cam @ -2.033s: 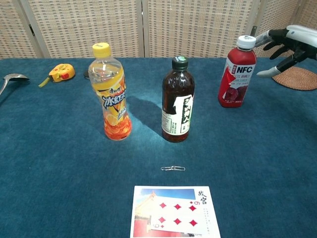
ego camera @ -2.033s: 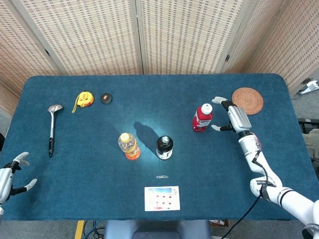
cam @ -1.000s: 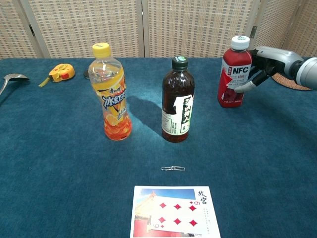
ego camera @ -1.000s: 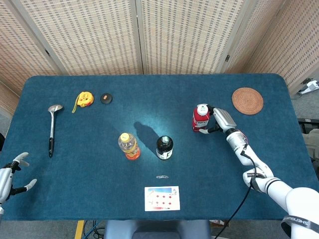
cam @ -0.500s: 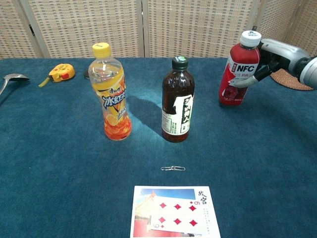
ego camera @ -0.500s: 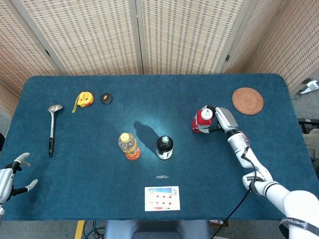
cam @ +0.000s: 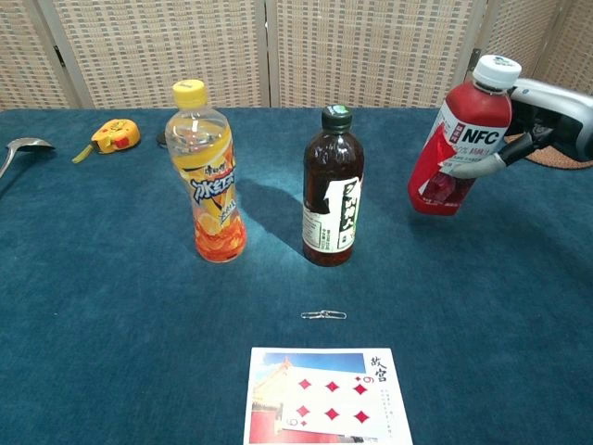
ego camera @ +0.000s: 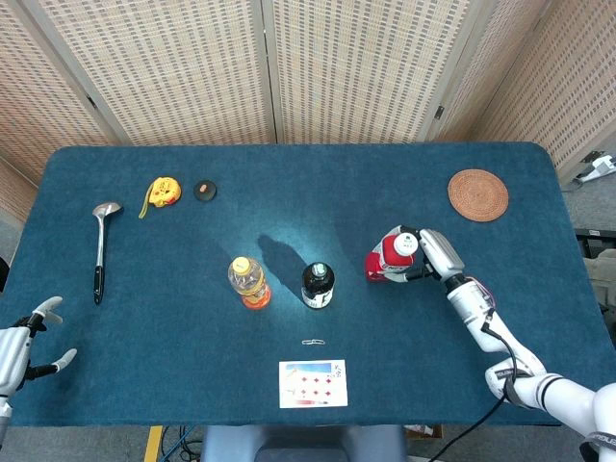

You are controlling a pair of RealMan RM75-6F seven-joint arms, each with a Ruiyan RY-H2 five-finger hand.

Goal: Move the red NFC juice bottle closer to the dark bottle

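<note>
Now the right robot hand (cam: pixel 542 125) grips the red NFC juice bottle (cam: pixel 460 139), tilted with its white cap leaning right, full of dark red juice, to the right of the upright dark bottle (cam: pixel 333 187). An orange drink bottle (cam: pixel 208 174) stands left of that one. The left robot hand (ego camera: pixel 21 342) hangs with fingers apart, holding nothing.

Table (ego camera: pixel 462 366): matt blue cloth, felt-like nap. NFC bottle (cam: pixel 459 139): glossy clear plastic, red contents, white cap. Dark bottle (cam: pixel 333 188): glossy brown plastic w/ paper-look label. Orange bottle (cam: pixel 208 174): clear glossy plastic, yellow cap. Spoon (ego camera: pixel 100 248): shiny metal bowl, black handle. Coaster (ego camera: pixel 477 194): woven, rough. Card (cam: pixel 321 395): smooth printed paper. Clip (cam: pixel 323 315): metal wire. Right hand (cam: pixel 547 116): smooth grey/white plastic shell.
</note>
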